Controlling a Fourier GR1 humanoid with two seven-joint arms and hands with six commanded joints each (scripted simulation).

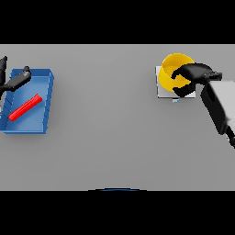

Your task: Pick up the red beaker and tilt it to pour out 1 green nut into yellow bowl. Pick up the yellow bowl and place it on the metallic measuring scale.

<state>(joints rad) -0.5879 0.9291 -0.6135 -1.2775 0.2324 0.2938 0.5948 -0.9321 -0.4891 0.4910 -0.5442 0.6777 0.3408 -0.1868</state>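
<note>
The yellow bowl stands on the pale metallic scale at the far right. My right hand reaches in from the right with its fingers curled over the bowl's right rim and side. A red beaker lies on its side in the blue tray at the far left. Over the tray's upper left corner is my left hand, fingers straight and holding nothing. I cannot see any green nut.
The blue tray sits at the table's left edge. The grey table stretches between the tray and the scale. My right forearm crosses the right edge below the scale.
</note>
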